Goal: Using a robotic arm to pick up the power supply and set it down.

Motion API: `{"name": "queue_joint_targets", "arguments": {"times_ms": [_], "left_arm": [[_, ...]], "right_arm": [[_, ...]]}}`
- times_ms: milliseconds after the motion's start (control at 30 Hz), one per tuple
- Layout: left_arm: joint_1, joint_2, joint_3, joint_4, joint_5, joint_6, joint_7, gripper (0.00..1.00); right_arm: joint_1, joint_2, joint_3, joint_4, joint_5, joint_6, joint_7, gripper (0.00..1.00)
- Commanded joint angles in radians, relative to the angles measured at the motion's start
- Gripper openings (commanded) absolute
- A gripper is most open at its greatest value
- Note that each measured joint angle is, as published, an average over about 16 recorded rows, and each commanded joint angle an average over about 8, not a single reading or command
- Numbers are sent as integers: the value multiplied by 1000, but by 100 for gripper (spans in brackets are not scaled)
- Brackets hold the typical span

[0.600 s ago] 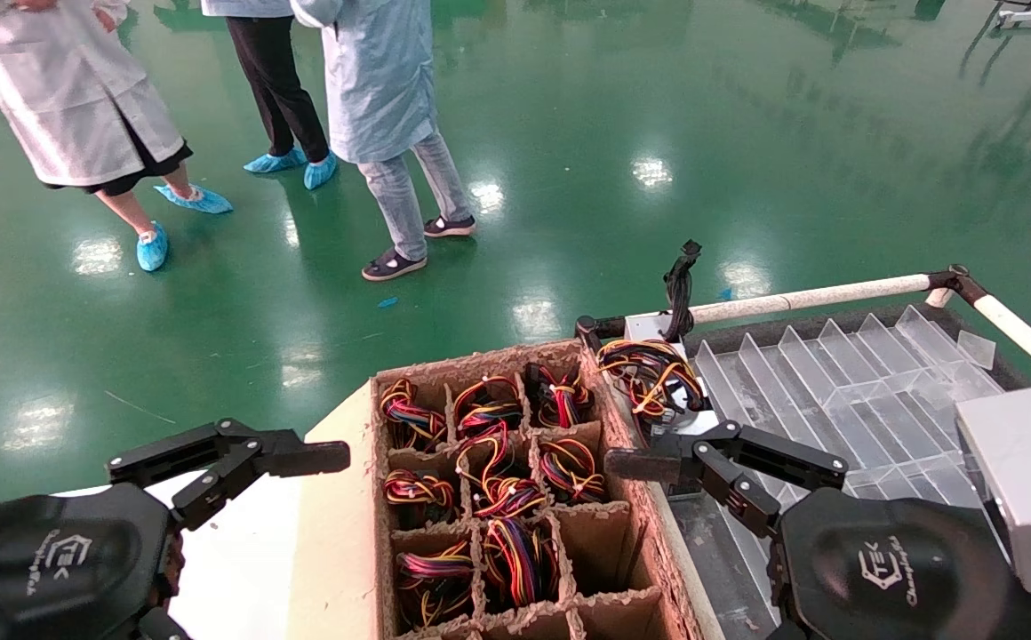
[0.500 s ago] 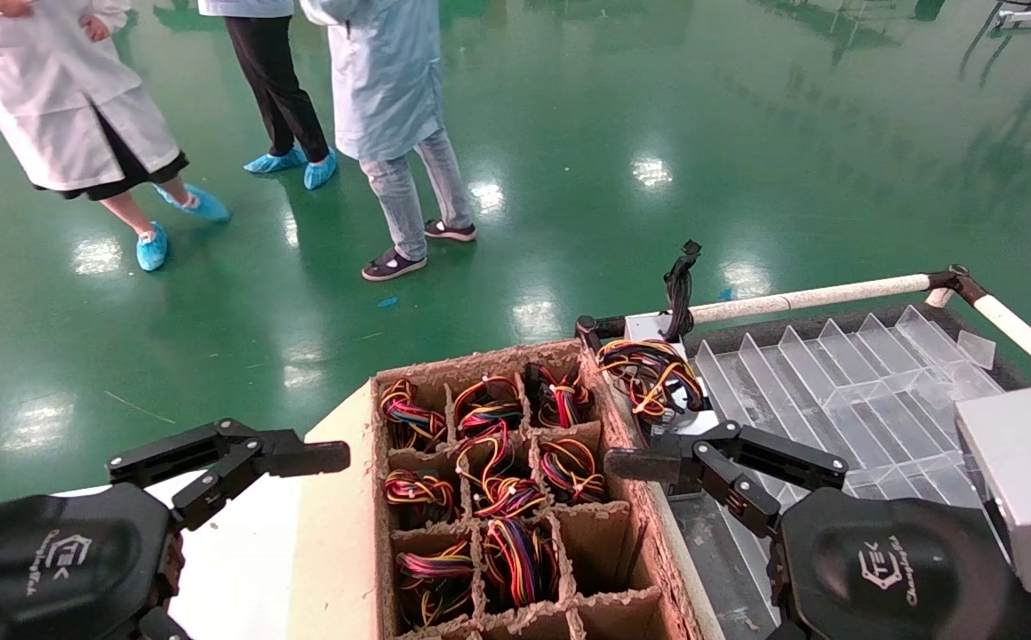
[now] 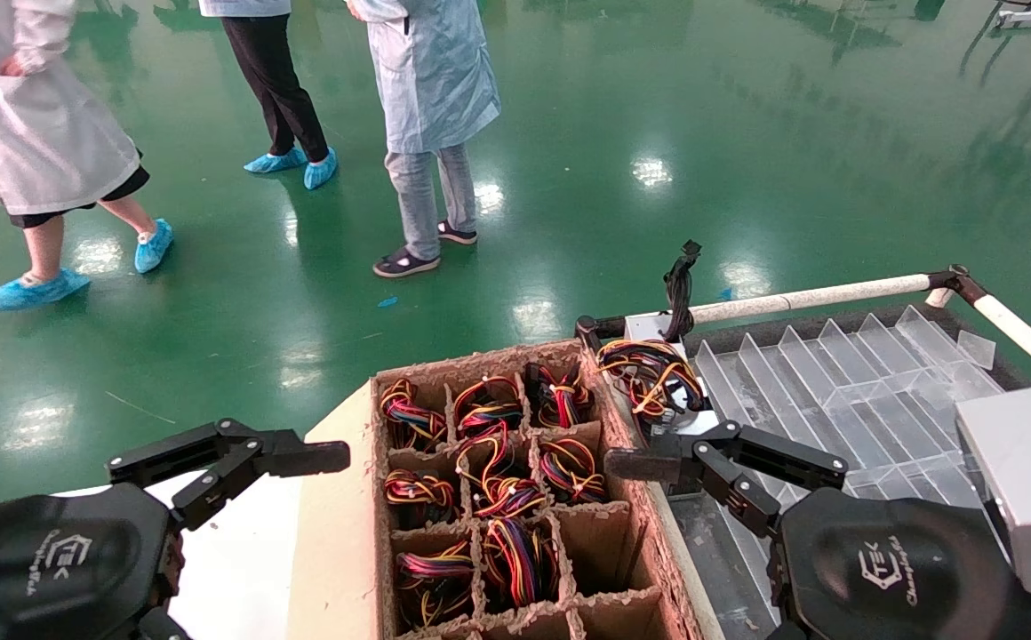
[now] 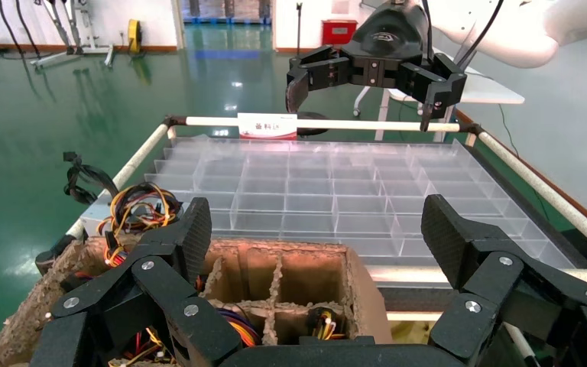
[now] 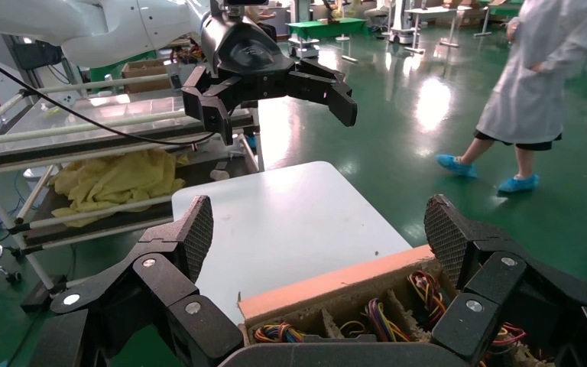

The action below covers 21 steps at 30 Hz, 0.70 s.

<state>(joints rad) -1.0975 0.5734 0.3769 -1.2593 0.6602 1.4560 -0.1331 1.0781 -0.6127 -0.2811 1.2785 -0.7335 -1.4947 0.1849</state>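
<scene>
A robot's right tool [image 5: 322, 233], black with a white logo and a grey metal box at its wrist, hangs with its fingers spread wide over the right edge of a cardboard box [image 3: 338, 507] divided into cells. The power supply [image 3: 571, 469] sits in the box's right-hand column, second cell from the far end, just beside the tool but untouched. Only its coil of red, yellow and orange wire shows; the casing is hidden down in the cell. Other cells hold similar wire bundles, some with blue or purple strands. The left tool [image 4: 317, 229], also open, hovers over the white table [image 3: 240, 551] to the box's left. A clear divided tray [image 3: 844, 382] lies to the right, with another grey unit [image 3: 653, 378] trailing yellow, orange and black wires at its far-left corner. Three people stand on the green floor [image 3: 658, 107] beyond.
</scene>
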Motion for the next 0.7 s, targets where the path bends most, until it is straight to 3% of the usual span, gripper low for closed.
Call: {"name": "queue_joint_targets", "arguments": {"times_ms": [33, 100, 700], "left_arm": [[0, 0, 0, 0, 0, 0, 0, 21], [0, 0, 0, 0, 0, 0, 0, 0], [0, 0, 0, 0, 0, 0, 0, 0]], "right_arm": [[0, 0, 0, 0, 0, 0, 0, 100], [0, 0, 0, 0, 0, 0, 0, 100], [0, 0, 0, 1, 0, 0, 0, 100]]}}
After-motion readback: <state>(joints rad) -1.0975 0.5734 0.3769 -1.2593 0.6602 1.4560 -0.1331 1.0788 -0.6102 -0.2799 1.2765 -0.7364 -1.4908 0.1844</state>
